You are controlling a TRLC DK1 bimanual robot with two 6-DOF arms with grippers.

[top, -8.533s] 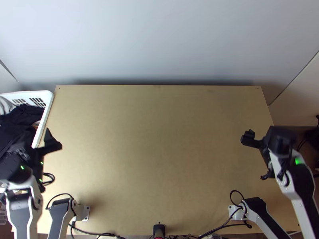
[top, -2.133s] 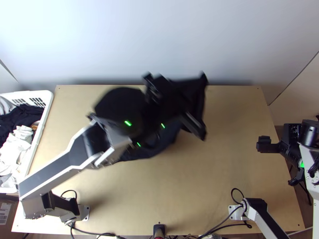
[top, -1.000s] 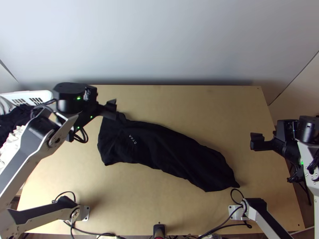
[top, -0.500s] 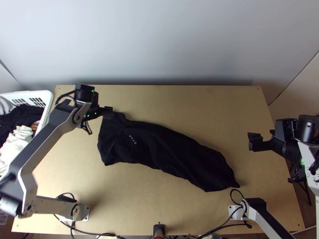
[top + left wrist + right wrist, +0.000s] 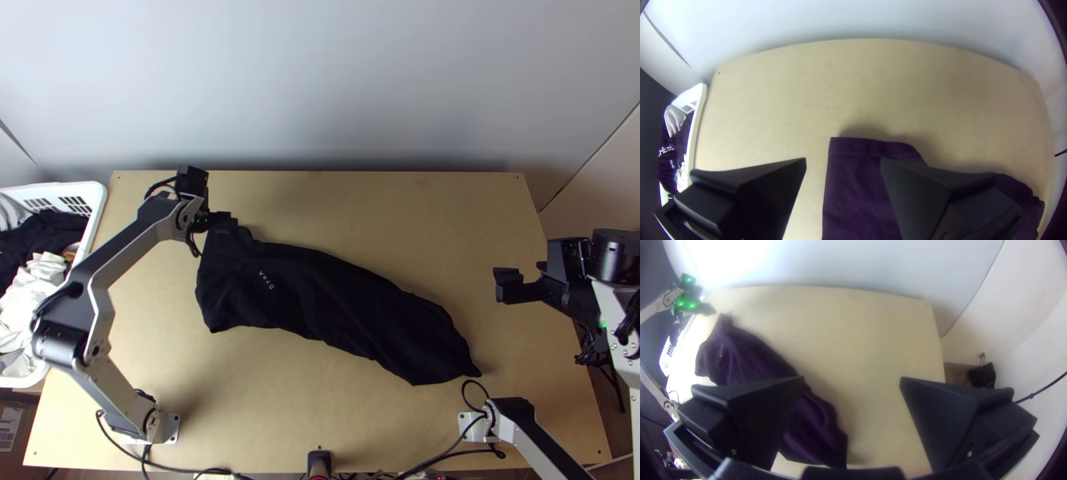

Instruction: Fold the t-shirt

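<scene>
As the t-shirt slants, bunched, from near the bench's far-left corner towards near-right, the left gripper gapes at its far end; the right gripper, open, hangs by the right edge. Pinch low, spread gently!

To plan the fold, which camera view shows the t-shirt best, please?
The top view, since nearly all of the t-shirt is visible there. The left wrist view shows parts of it; the right wrist view, most of its length, partly hidden.
</scene>
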